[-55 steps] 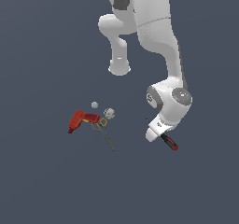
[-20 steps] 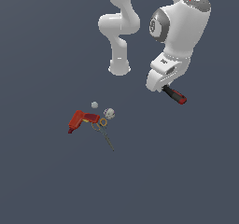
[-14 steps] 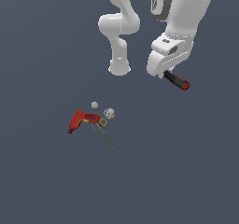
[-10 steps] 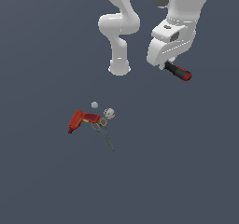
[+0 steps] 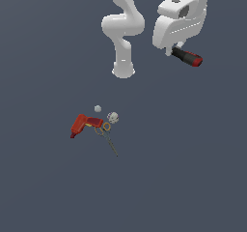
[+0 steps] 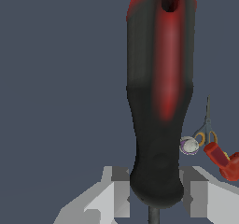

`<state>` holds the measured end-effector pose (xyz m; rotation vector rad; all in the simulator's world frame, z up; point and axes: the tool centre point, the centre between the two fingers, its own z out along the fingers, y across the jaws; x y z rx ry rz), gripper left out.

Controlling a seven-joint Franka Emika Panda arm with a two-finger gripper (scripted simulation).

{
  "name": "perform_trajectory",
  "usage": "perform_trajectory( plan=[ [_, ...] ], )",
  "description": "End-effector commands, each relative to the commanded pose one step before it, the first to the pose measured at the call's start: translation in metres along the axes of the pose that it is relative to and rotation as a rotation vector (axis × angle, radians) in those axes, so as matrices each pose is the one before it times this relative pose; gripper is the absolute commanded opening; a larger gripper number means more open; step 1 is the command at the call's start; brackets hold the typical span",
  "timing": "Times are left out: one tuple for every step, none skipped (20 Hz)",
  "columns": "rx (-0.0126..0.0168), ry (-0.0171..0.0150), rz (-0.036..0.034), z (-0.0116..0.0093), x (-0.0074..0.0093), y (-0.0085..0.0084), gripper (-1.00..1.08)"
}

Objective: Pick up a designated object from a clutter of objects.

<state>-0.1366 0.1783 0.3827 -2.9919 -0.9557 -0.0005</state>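
The screwdriver (image 5: 188,57), black handle tipped red, is held high above the floor in my gripper (image 5: 172,50), which is shut on it near the shaft end. Its handle sticks out toward the exterior view's right. In the wrist view the handle (image 6: 158,101) fills the middle, clamped between my grey fingers (image 6: 114,190); the thin shaft is mostly hidden. The rest of the clutter lies far below: a red power drill (image 5: 85,124), scissors with yellow-ringed handles (image 5: 108,135) and two whitish round pieces (image 5: 112,117).
The arm's white base column (image 5: 123,66) stands behind the clutter. The drill (image 6: 225,160), scissors (image 6: 206,129) and one round piece (image 6: 189,145) also show small in the wrist view. The floor is plain dark grey.
My gripper has risen steadily with the screwdriver in it, from near the floor to high up at the exterior view's right. The clutter on the floor has not moved.
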Motion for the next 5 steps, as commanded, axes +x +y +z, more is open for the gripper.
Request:
perform_trajectory(
  plan=[
    [-0.0002,-0.00034,0.00044,-0.00712,-0.00234,-0.00084,-1.0],
    [0.0,0.0,0.0,-0.00162,-0.00047,-0.00017,-1.0],
    [0.0,0.0,0.0,-0.00116,-0.00032,-0.00011,-1.0],
    [0.0,0.0,0.0,-0.00069,-0.00019,-0.00007,-1.0],
    [0.0,0.0,0.0,-0.00023,-0.00006,-0.00002,-1.0]
  ],
)
